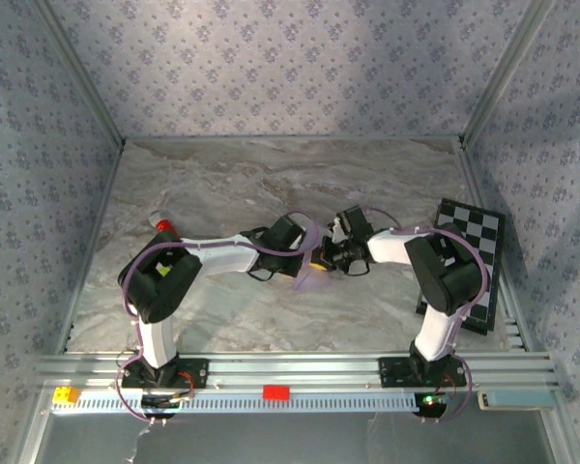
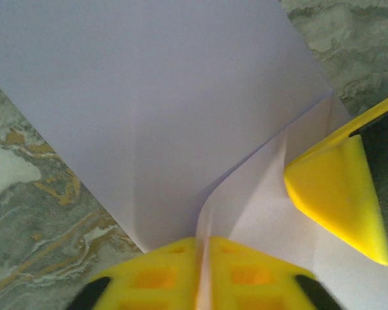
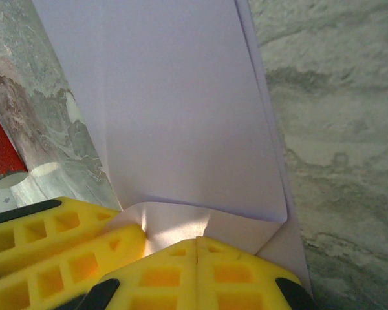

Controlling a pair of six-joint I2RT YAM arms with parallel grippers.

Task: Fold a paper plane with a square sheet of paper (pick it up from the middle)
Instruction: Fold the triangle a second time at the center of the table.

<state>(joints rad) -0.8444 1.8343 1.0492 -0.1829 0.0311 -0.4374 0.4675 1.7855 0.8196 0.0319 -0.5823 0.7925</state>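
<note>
While the left end effector [image 2: 204, 244] and right end effector [image 3: 197, 244] pinch the paper [image 2: 168, 97], gripped edges are hidden.

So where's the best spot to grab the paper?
Pinch the paper at its folded edge, coming in low from the side, as the left claw and right claw do. There the layers are doubled and seem to lift a little. The wide middle looks flat, with nothing to nip.

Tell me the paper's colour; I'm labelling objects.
The paper is plain pale lilac, clearest in the left wrist view.
</note>
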